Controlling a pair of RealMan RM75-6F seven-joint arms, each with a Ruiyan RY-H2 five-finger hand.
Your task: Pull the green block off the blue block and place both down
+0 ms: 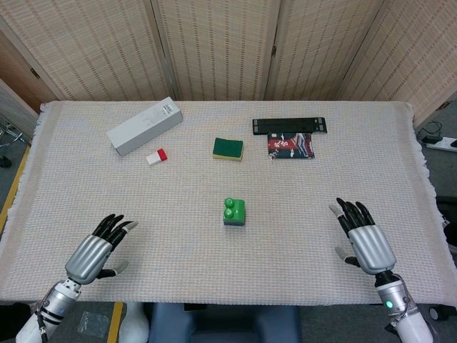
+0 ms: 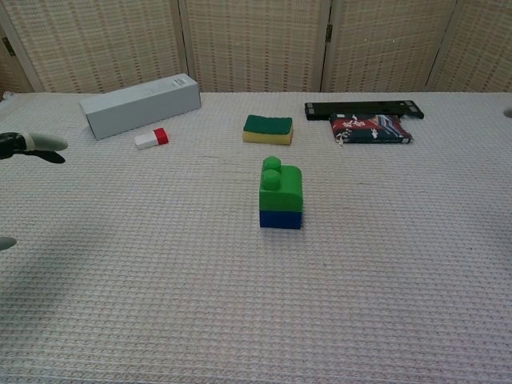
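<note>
Tabletop [image 1: 300, 236] — green block [image 2: 281, 186] atop blue block [image 2: 280, 219]

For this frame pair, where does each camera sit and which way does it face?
Head view: high, angled steeply down at the table; left hand and right hand both show, open.
Chest view: low at the near edge, looking across; only left fingertips and a right fingertip show.
Shared: green block stacked on blue block, green-and-yellow sponge, white box.

A bright green block [image 2: 280, 186] sits on a dark blue block [image 2: 280, 219]. The sponge [image 2: 268, 129] is green over yellow, the eraser [image 2: 151, 138] white and red, the table [image 2: 160, 304] cloth pale grey woven.
</note>
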